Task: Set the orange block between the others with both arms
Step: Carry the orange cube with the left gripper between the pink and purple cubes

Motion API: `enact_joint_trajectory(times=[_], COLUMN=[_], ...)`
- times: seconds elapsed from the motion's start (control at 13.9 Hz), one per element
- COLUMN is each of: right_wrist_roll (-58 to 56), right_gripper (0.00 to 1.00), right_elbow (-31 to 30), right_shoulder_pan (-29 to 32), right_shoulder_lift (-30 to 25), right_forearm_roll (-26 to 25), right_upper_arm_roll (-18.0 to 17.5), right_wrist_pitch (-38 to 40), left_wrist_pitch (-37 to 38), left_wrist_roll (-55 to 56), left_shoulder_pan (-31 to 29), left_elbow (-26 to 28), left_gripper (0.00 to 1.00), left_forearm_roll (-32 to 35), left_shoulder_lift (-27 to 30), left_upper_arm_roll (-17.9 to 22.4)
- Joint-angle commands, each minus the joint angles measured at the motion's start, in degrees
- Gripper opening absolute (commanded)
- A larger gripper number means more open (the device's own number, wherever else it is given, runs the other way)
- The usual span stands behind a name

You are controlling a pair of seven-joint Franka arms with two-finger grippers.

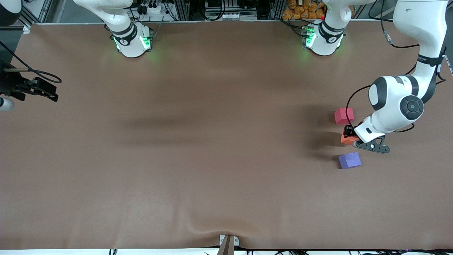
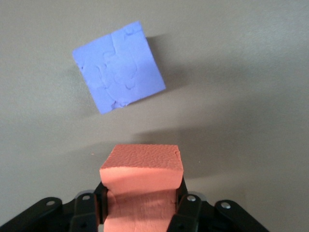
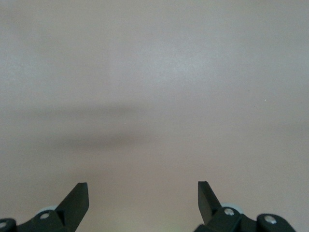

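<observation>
The left pincer (image 1: 351,137) is down low at the left arm's end of the tabletop (image 1: 212,141), pinching the orange block (image 1: 348,139) between its two fingers. In the left wrist view the black fingers (image 2: 102,200) press in on either side of the foam cube (image 2: 142,169) — its flanks are visibly squeezed where they bite. I cannot tell whether the block rests on the brown surface or hangs just above it.

The block appears in the gap between the other two cubes. The red-pink cube (image 1: 344,115) lies farther from the front camera, the purple-blue cube (image 1: 349,160) nearer to it, and the three make a short, roughly straight row. The orange one is close to both neighbours but touches neither. In the left wrist view the purple-blue cube (image 2: 119,66) lies turned at an angle to the orange block's face, with bare tabletop between them; faint puzzle-like seams show on its top.

The right arm moves slowly. Its pincer (image 3: 143,200) hangs over bare tabletop at the right arm's end, well apart from the cubes — the fingers spread wide with nothing between them. In the front view only its dark outline (image 1: 44,90) pokes in at the edge of the scene.

Both arm bases glow green along the far edge of the tabletop.
</observation>
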State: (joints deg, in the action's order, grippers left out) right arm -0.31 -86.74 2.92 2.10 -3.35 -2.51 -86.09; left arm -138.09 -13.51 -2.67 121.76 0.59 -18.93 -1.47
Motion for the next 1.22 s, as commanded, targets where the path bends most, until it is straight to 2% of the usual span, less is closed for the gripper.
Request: enact_joint_trajectory(times=[0.0, 0.29, 0.5, 1.15], right_wrist_roll=[-1.54, -1.71, -1.71, -1.97], right_gripper=[1.00, 1.00, 1.00, 1.00], right_elbow=[-0.89, -2.11, -2.65, -2.73], right_shoulder_pan=[0.60, 0.42, 0.33, 0.24], right_shoulder_lift=[-2.18, -3.68, -4.30, -4.56], right_forearm_roll=[1.50, 3.61, 5.72, 5.72], right_upper_arm_roll=[0.75, 1.89, 1.98, 2.77], right_wrist_pitch=[0.83, 1.45, 1.01, 1.54], left_wrist_pitch=[-1.31, -5.69, -5.79, -5.88], left_wrist_roll=[1.98, 4.45, 8.66, 8.67], left_shoulder_pan=[-0.32, -0.23, 0.03, -0.05], left_elbow=[0.50, 0.41, 0.50, 0.41], left_gripper=[0.00, 0.00, 0.00, 0.00], left_forearm_roll=[-2.17, -2.26, -1.99, -0.50], left_shoulder_lift=[-0.84, -3.74, -3.92, -4.10], left_upper_arm_roll=[-0.55, -0.55, -0.47, -0.29])
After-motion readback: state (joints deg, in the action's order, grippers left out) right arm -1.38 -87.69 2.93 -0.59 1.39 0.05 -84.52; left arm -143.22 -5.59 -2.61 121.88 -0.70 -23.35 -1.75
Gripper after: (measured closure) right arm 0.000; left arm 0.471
